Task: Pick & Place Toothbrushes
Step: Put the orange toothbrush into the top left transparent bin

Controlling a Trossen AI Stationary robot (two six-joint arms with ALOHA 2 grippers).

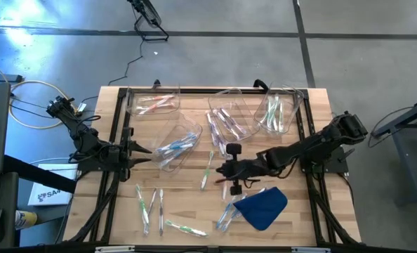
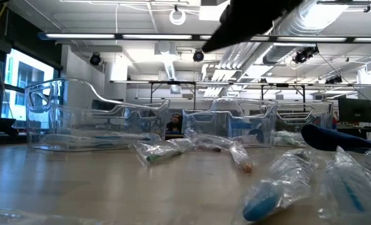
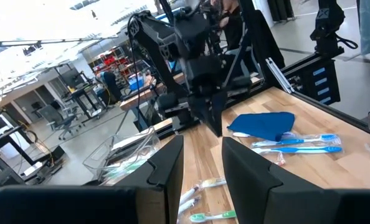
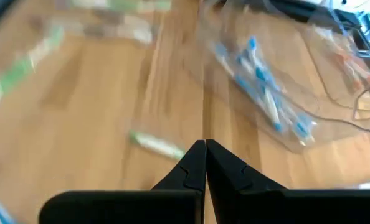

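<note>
Several toothbrushes in clear wrappers lie flat on the wooden table [image 1: 89, 204]: green ones [image 1: 142, 204] at the near left, one [image 1: 207, 169] in the middle, blue ones [image 1: 226, 214] beside a blue cloth [image 1: 265, 207]. My right gripper [image 1: 220, 169] hovers above the table's middle, shut with nothing between its fingers [image 4: 205, 144]. It points toward the left and slants down. A green toothbrush [image 4: 157, 146] lies just ahead of it. My left gripper [image 1: 147, 151] waits over the left edge, level and open [image 3: 202, 143], with nothing in it.
Several clear plastic bins stand across the far half. One at the far left [image 1: 152, 102] holds pink brushes. One in the left middle [image 1: 177, 144] holds blue ones. The other two are in the centre [image 1: 229, 116] and at the far right [image 1: 279, 112]. Black frame rails [image 1: 114, 176] run along both sides of the table.
</note>
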